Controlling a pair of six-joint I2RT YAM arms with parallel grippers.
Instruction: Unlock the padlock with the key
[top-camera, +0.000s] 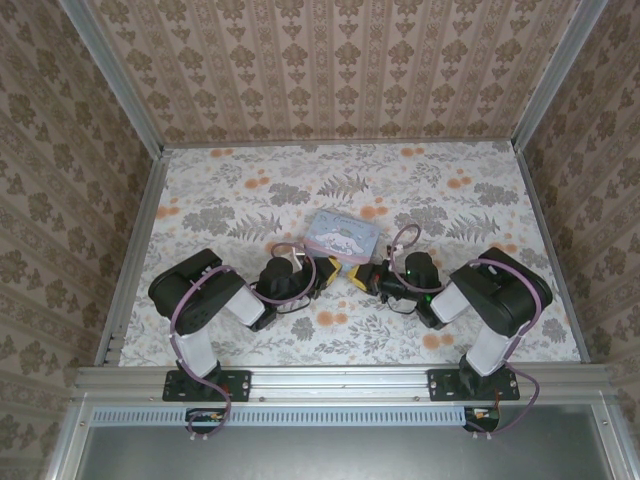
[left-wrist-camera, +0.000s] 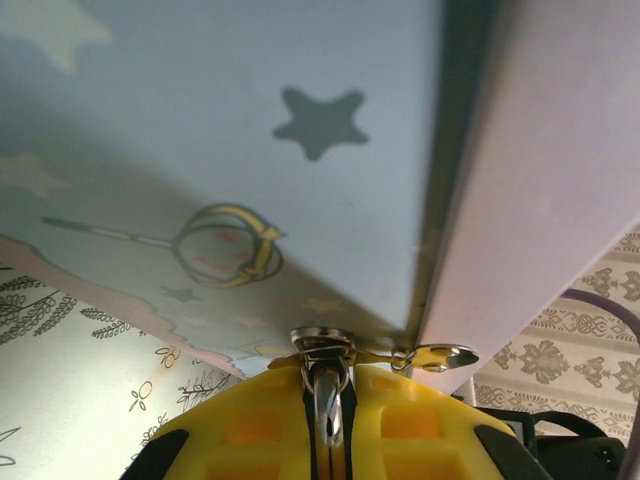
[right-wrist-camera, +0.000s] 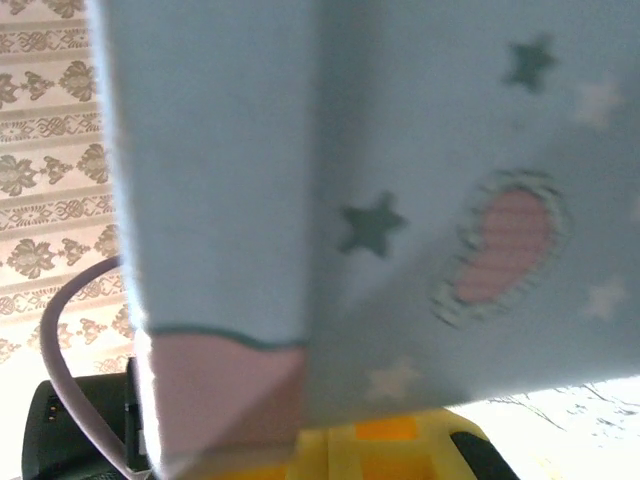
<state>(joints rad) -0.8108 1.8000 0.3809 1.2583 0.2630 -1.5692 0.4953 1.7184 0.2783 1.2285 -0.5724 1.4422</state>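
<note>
Item: left gripper (left-wrist-camera: 330, 390) pinched tight on a small metal piece (left-wrist-camera: 322, 345) (key or shackle, we cannot tell), likely steadying it against the tin (left-wrist-camera: 200, 120). Right gripper (top-camera: 357, 278) closed, contents unseen.

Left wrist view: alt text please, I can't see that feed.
The left arm's yellow fingers pinch a small silvery metal piece, close against a pale blue rectangular tin printed with stars. Floral tabletop shows at lower left.
</note>
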